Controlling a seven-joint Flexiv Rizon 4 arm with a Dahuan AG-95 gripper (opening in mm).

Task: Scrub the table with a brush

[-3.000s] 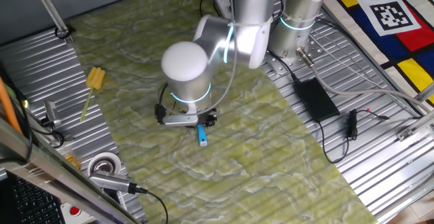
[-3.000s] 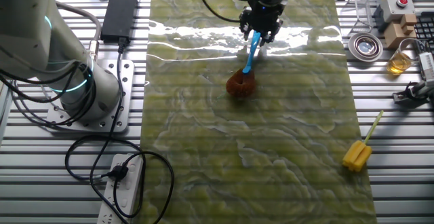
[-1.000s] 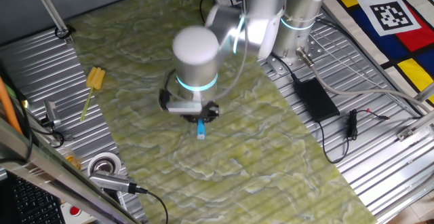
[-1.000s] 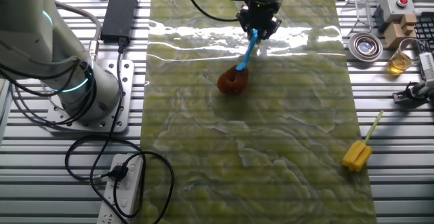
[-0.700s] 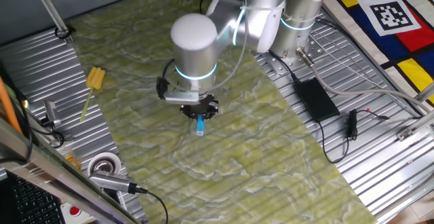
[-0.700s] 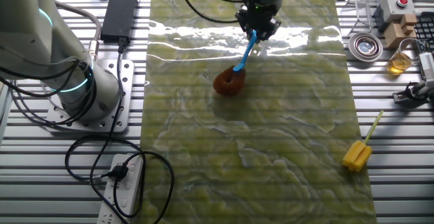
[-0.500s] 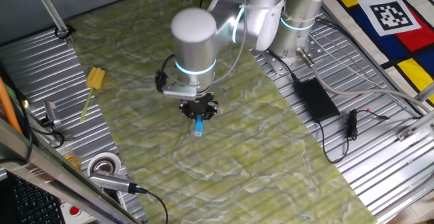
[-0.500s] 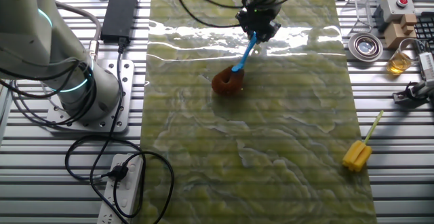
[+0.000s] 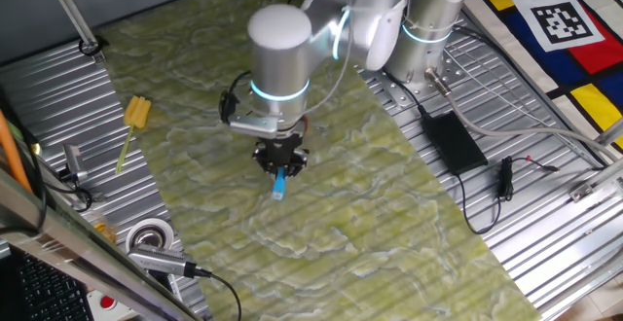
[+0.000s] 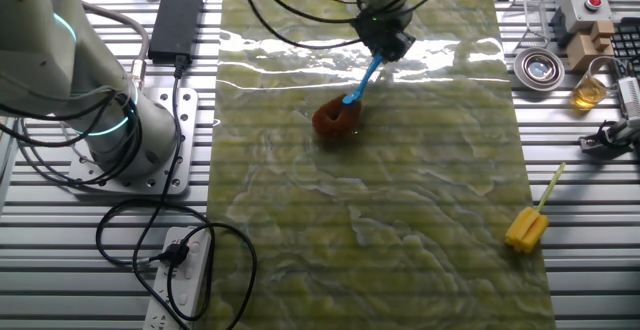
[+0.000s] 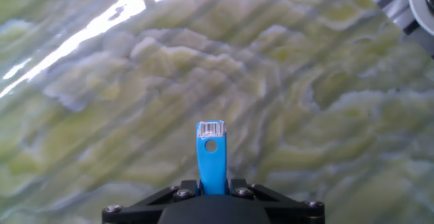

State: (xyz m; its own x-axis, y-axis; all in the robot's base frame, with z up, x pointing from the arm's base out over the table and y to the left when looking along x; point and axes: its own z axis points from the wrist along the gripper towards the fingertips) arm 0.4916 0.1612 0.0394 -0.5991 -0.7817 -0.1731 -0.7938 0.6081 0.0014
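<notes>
The table has a pale green-yellow marbled top. The brush has a light-blue handle and a reddish-brown bristle tuft that rests on the table. My gripper is shut on the brush's handle, which slants down from it to the tuft. In one fixed view the gripper hangs under the arm, with the blue handle end sticking out toward the front. In the hand view the blue handle rises between the jaws over the table; the bristles are hidden there.
A yellow brush lies at the table's edge, also in one fixed view. A second arm's base, a power brick and a power strip sit on ribbed metal. A tape roll and jar stand opposite.
The gripper has turned about its axis and shifted slightly, swinging the handle; the bristle tuft has slid a short way across the table, leftward in the other fixed view.
</notes>
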